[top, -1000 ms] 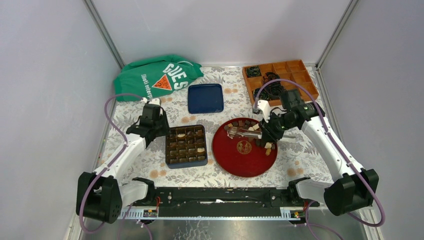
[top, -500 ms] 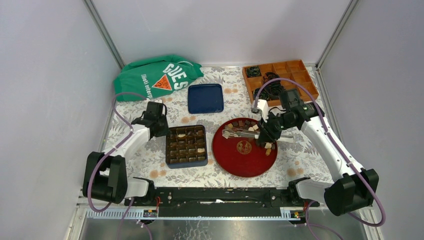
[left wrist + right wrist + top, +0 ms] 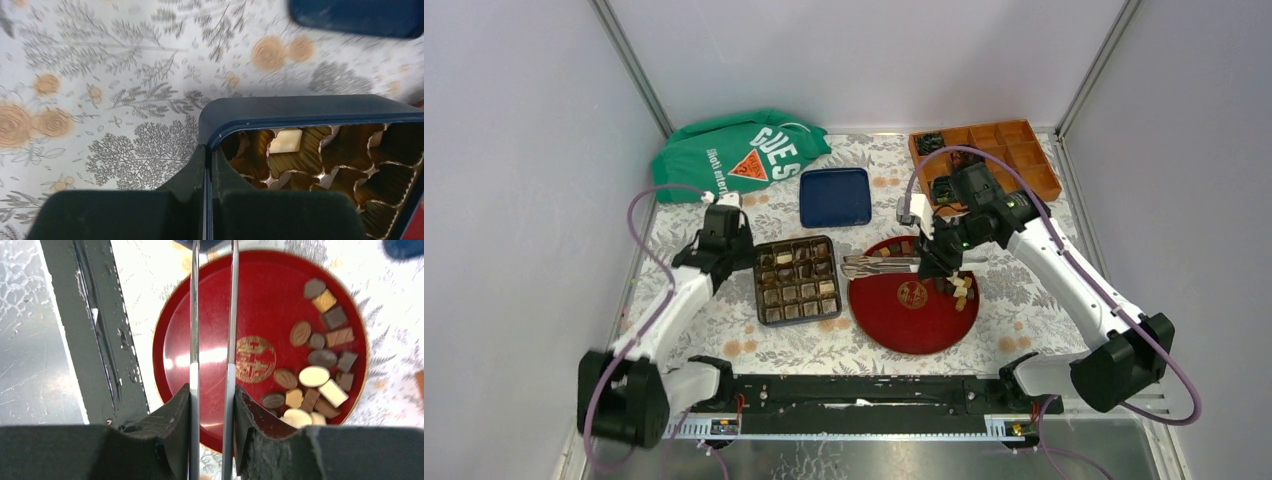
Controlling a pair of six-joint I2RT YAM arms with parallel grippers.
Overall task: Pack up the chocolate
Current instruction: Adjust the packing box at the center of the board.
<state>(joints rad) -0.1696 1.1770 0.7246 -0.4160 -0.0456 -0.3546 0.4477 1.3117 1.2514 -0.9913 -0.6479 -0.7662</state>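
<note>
Loose chocolate (image 3: 320, 360) in brown, dark and cream pieces lies on the right side of the red plate (image 3: 210, 315); the top view shows the same chocolate (image 3: 959, 290) on the plate (image 3: 889, 312). A dark blue box (image 3: 796, 321) with gold compartments holds several pieces (image 3: 827, 287), one of them cream (image 3: 285, 140). My left gripper (image 3: 208, 147) is shut on the box's left rim (image 3: 300, 107), near a corner. My right gripper (image 3: 212, 390) is shut on metal tongs (image 3: 231, 315). Above the plate's far edge, the tongs (image 3: 879, 265) point left toward the box, and nothing shows between their tips.
A green bag (image 3: 739, 152) lies at the back left, with a dark blue lid (image 3: 835, 196) behind the box. An orange divided tray (image 3: 1014, 150) with black cables (image 3: 944, 180) stands at the back right. The arms' black base rail (image 3: 864, 395) runs along the near edge.
My left gripper has shut on the box's rim, and the box has shifted slightly away from the rail. My right arm has swung left, carrying the tongs toward the box.
</note>
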